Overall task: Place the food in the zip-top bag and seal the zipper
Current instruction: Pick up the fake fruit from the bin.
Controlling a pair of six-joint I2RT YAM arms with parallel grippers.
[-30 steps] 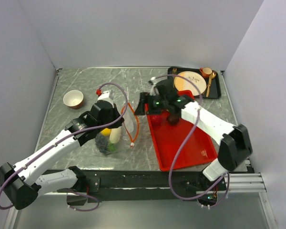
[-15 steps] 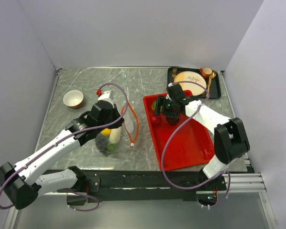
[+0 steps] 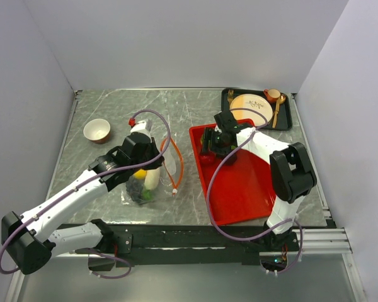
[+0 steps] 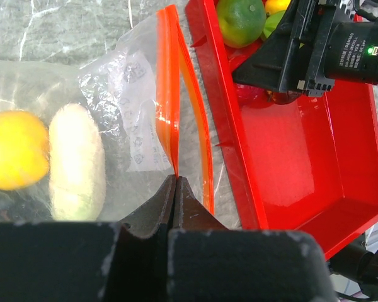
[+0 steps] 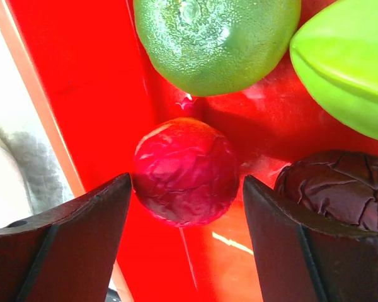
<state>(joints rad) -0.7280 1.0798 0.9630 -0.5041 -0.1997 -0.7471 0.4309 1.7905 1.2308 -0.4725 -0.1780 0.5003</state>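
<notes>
The clear zip-top bag (image 3: 140, 186) lies left of the red tray (image 3: 246, 189), with a yellow fruit (image 4: 12, 151), a white vegetable (image 4: 75, 163) and dark food inside. My left gripper (image 4: 175, 179) is shut on the bag's orange-red zipper (image 4: 167, 94), holding that edge up. My right gripper (image 5: 186, 182) is open at the tray's far-left corner. A dark-red round food (image 5: 186, 170) sits between its fingers (image 5: 82, 233), untouched. A green lime (image 5: 217, 38), a light-green piece (image 5: 346, 69) and a dark wrinkled piece (image 5: 340, 189) lie close around it.
A dark tray with a cream plate (image 3: 249, 107), gold cutlery and a small cup (image 3: 272, 95) sits at the back right. A small bowl (image 3: 96, 131) stands at the back left. The zipper's white slider (image 3: 174, 190) is at the near end of the orange-red strip.
My right arm has swung in toward the tray's far-left corner and come down around the dark-red food. The left arm and the bag have stayed still.
</notes>
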